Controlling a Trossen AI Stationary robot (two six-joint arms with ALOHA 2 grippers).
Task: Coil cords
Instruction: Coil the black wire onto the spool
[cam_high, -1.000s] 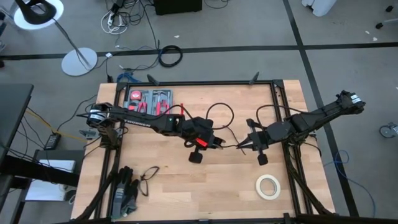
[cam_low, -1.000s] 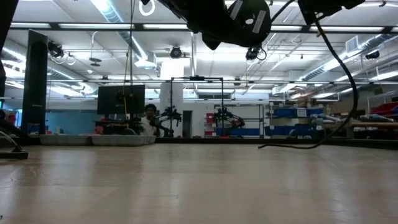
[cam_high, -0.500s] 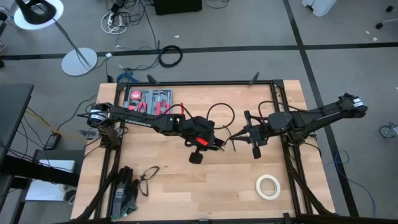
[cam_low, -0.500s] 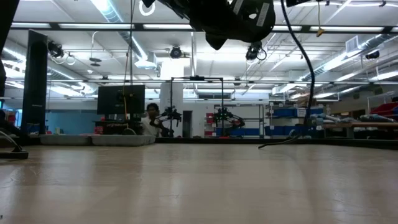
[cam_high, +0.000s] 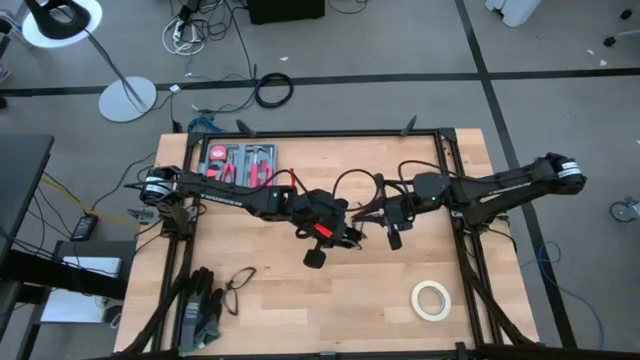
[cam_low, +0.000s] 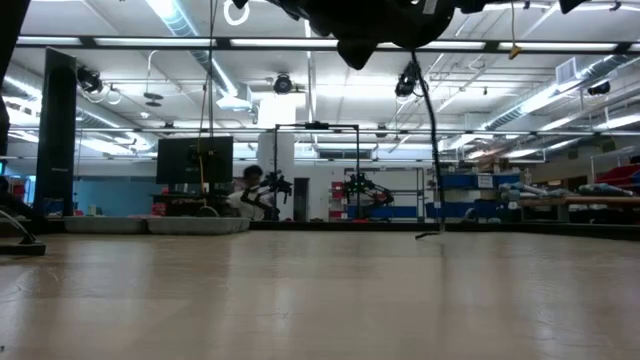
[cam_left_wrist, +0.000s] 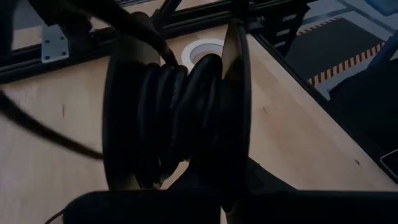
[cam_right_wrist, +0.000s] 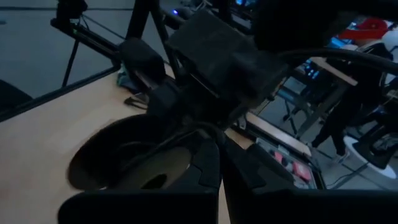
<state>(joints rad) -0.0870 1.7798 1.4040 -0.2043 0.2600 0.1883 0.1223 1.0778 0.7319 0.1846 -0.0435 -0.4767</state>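
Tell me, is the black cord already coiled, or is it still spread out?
Partly coiled. In the left wrist view several turns of the cord lie wound together, while the low view shows a loose tail hanging by the grippers.

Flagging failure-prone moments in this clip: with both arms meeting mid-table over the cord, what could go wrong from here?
1. The left gripper and right gripper sit very close together above the table; they may collide.
2. The cord's loose tail hangs down in the low view; slack could snag on an arm.
3. The wound turns might slip loose.
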